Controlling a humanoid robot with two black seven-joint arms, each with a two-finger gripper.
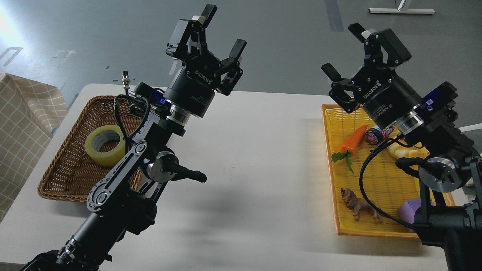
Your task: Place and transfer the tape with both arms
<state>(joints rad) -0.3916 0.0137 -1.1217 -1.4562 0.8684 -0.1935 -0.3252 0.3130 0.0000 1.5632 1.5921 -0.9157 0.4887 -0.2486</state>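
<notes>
The tape (105,145), a glossy translucent yellow ring with a pale core, is seen lying flat in the woven wicker basket (64,169). The left gripper (222,32) and right gripper (340,51) are held raised, jaws spread, empty.

I am looking down on a white table (263,158) standing on a grey floor (282,45). Glare is washing over the floor at ten o'clock. A beige checked cloth (22,124) is hanging at nine o'clock. A white furniture foot (401,10) is showing at one o'clock, and a dark strip (333,15) is running across the floor at twelve.
</notes>
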